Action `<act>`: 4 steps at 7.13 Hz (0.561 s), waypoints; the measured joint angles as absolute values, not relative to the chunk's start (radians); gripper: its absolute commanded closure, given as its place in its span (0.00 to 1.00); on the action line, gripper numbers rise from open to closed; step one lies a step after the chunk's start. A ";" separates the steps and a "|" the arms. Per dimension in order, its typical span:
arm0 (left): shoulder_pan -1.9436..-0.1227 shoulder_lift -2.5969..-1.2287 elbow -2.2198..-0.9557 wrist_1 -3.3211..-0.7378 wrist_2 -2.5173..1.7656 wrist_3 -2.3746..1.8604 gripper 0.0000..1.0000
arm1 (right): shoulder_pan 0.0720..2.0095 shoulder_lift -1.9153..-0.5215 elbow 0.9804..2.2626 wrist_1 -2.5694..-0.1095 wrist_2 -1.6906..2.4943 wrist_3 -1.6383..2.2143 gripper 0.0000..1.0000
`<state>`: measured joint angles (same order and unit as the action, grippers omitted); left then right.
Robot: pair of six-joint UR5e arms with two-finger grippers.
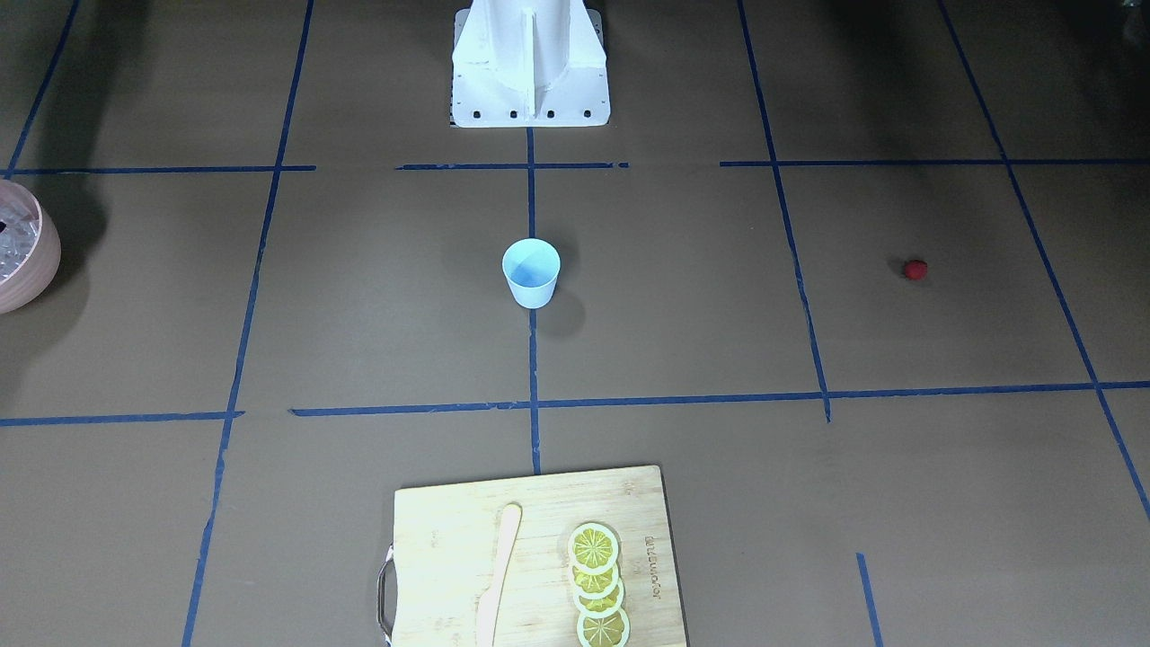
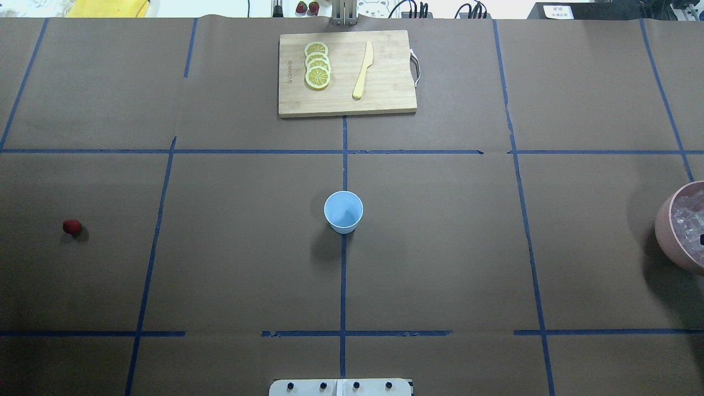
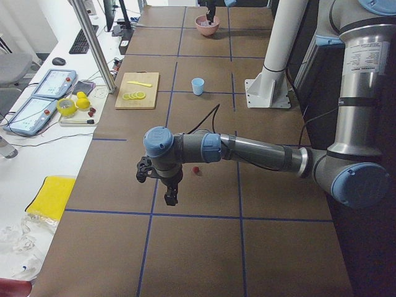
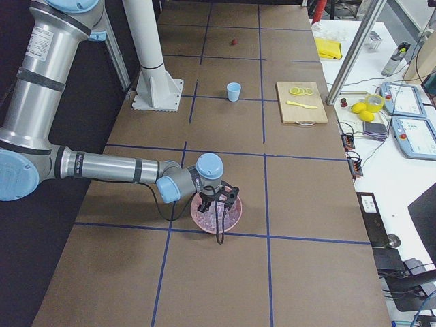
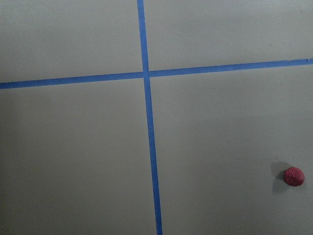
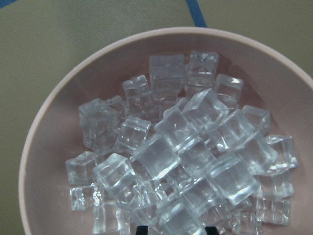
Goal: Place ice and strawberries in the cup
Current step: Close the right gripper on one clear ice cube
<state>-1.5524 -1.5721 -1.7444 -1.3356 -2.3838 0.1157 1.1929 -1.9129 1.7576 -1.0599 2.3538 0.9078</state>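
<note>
Across the table from the robot, the front-facing camera gives you the layout. The small light-blue tapered cup (image 1: 531,272) stands at the centre and looks empty. The tiny round red strawberry (image 1: 915,269) lies well apart on one side, and the round pink bowl (image 1: 40,270) of clear glassy ice cubes (image 1: 13,244) sits at the opposite edge. The bamboo cutting board (image 1: 449,539) has an engraved mark beside the yellow lemon slices (image 1: 597,575), but it is too small to read.

From overhead, berry, cup and bowl lie roughly in a line, with the cup midway.

From the left end, the left gripper (image 3: 169,195) hangs above the table with the strawberry just beyond its fingers. You cannot tell their spread. The label on the arm is illegible.

From the right end, the right gripper (image 4: 216,201) hangs over the bowl, and its spread is likewise unclear.

In the left wrist view the berry lies off to the lower right. You would do well to bring the fingers over it before descending.

In the right wrist view the ice is heaped straight below the fingers. Choose one cube on top of the pile, straddle its flat faces and close gently, since it is probably slippery.
</note>
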 measured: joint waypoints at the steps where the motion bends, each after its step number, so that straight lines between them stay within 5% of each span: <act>1: -1.552 -1.572 -1.743 -1.336 -2.384 0.115 0.00 | 1.193 -1.915 1.759 -1.060 2.353 0.907 0.44; 4: -1.552 -1.573 -1.735 -1.336 -2.384 0.116 0.00 | 1.193 -1.916 1.759 -1.060 2.350 0.907 0.30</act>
